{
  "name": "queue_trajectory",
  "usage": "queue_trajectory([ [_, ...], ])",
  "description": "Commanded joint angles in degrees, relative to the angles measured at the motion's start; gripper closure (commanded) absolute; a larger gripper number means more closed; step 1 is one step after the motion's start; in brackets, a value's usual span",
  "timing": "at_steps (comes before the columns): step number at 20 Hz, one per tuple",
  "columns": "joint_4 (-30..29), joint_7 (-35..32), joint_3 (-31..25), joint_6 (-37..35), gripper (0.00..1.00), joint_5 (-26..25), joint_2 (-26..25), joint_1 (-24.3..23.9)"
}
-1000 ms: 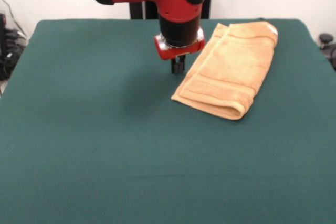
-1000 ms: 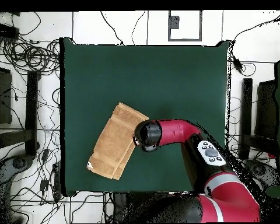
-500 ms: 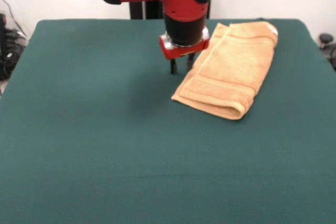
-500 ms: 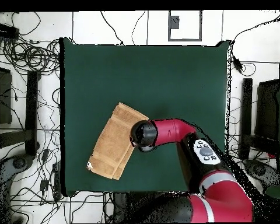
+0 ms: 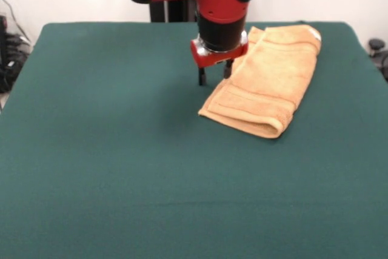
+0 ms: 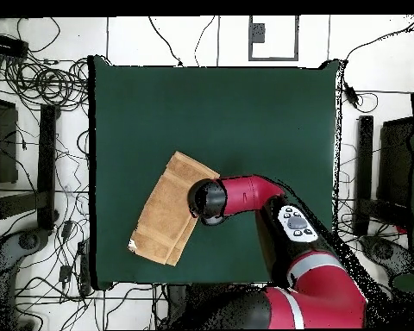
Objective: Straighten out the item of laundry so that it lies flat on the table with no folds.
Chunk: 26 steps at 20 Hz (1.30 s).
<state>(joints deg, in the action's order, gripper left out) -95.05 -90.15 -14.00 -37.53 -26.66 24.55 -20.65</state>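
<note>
Hanging above the towel's long edge, the gripper (image 5: pixel 213 75) shows two dark fingers (image 5: pixel 201 77) spread apart with nothing between them. One finger is over bare green cloth, the other sits at the towel's (image 5: pixel 267 80) edge — whether it touches can't be told from the front view.

Towel lies folded, doubled over w/ a rounded fold at its near short end, resting on the table (image 5: pixel 121 168) toward 1 o'clock of the table's centre in the front view. Its long axis runs diagonally, from the far edge of the table down toward the middle. A woven band shows across it near the folded end.

Relative to the jaws: the bulk of the towel lies at about 3–4 o'clock of the gripper in the front view, just beside it.

From overhead, the towel (image 6: pixel 163 220) sits at roughly 8 o'clock of the table's (image 6: pixel 262 112) centre, and the arm's wrist (image 6: pixel 207 201) covers the towel's edge — gripper itself hidden beneath it.
</note>
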Motion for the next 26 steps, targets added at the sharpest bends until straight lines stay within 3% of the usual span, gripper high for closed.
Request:
queue_trajectory([
  [1,0.94,-5.58,-3.94,8.87,0.0,0.17,-1.38,1.24],
  [11,-1.61,-4.53,-6.59,8.29,0.0,2.12,1.27,-0.62],
  [18,-0.76,-3.46,-5.11,3.09,0.0,2.33,2.13,0.7],
  [26,-0.64,-3.99,-4.83,2.02,0.0,3.03,2.08,1.31],
])
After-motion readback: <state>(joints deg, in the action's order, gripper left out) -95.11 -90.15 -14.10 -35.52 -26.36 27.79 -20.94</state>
